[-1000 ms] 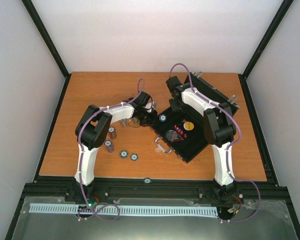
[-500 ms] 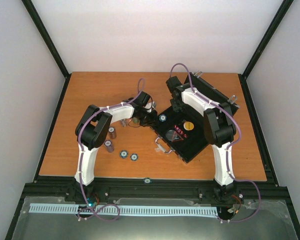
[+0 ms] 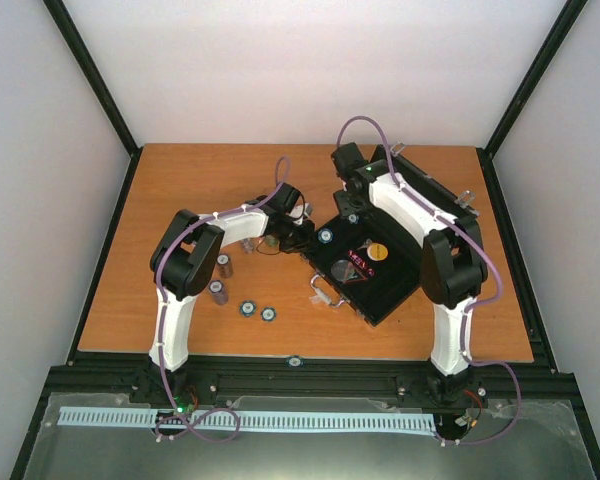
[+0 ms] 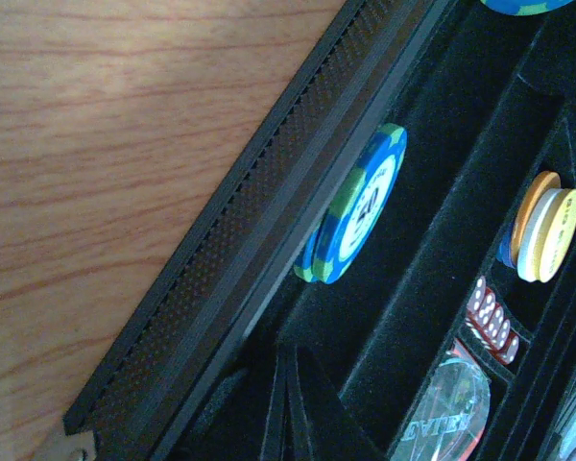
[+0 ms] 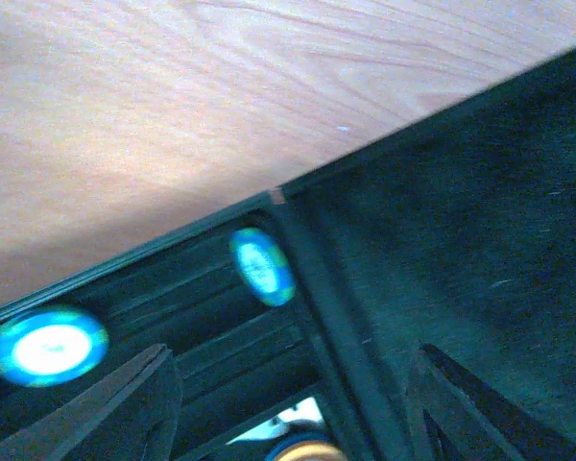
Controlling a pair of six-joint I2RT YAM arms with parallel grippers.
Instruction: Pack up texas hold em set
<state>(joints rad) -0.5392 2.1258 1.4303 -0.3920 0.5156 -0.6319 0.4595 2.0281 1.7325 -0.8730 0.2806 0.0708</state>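
On the wooden table (image 3: 180, 200), two chip stacks (image 3: 217, 292) stand at the left, with two flat chips (image 3: 247, 307) at their 4 o'clock. The left pincer (image 3: 300, 236) is fully closed with nothing seen in it, its tip at the 9 o'clock edge of the open black case (image 3: 385, 285). Inside, a blue chip (image 4: 353, 206) stands on edge, with red dice (image 4: 492, 322) at its 4 o'clock. The right pincer (image 5: 294, 351) hangs over the 12 o'clock end of the case, spread wide and empty.
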